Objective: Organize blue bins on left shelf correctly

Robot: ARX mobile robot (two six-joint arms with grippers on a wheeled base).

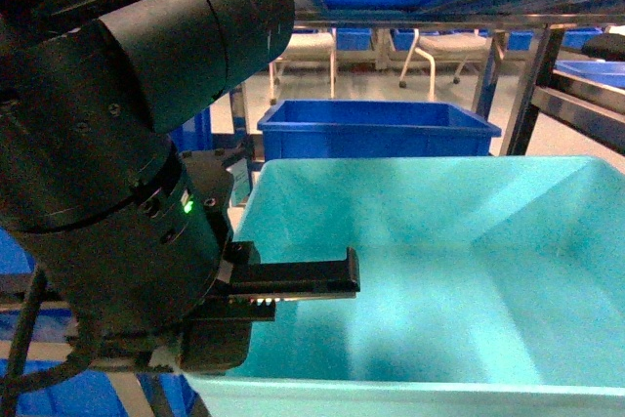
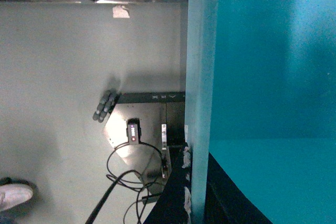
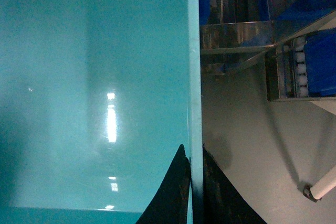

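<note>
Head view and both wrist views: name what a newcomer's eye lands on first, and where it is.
The pale turquoise bin fills the lower right of the head view, empty. The bulky black left arm looms on the left, its left gripper clamped over the bin's left wall. Behind stands a dark blue crate.

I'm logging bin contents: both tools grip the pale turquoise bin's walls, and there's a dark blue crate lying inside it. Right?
Not quite. The pale turquoise bin is empty in the head view; the dark blue crate sits behind it, outside. The left tool and right tool do straddle its walls.
</note>
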